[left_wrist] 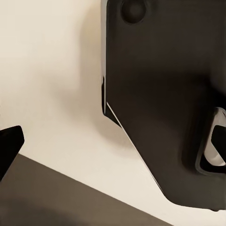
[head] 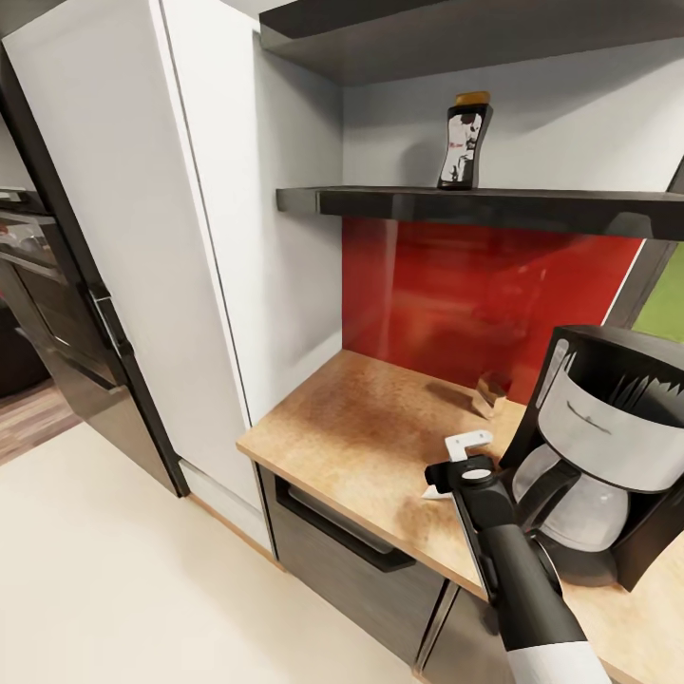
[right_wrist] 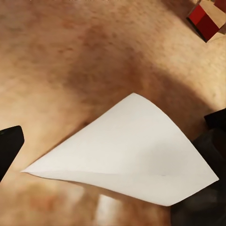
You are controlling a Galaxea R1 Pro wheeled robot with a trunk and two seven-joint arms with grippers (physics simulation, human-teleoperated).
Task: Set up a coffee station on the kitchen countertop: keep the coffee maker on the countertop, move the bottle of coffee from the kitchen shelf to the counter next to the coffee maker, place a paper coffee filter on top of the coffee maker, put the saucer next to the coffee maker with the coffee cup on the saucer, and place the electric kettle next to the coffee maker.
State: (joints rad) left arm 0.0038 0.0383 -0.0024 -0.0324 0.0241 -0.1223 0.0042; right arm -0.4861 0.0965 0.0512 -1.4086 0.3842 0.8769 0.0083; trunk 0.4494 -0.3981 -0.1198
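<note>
We hung our right gripper [head: 472, 454], fingers spread and empty, just above the paper filter [right_wrist: 136, 150] lying flat on the countertop [head: 361, 427] beside the coffee maker [head: 608, 456], seemingly lined up to pinch it; the left gripper's state we could not tell.

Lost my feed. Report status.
Right end effector low over counter, grip unclear. Filter beneath it, beside coffee maker. Bottle on shelf. Nothing blocking.
</note>
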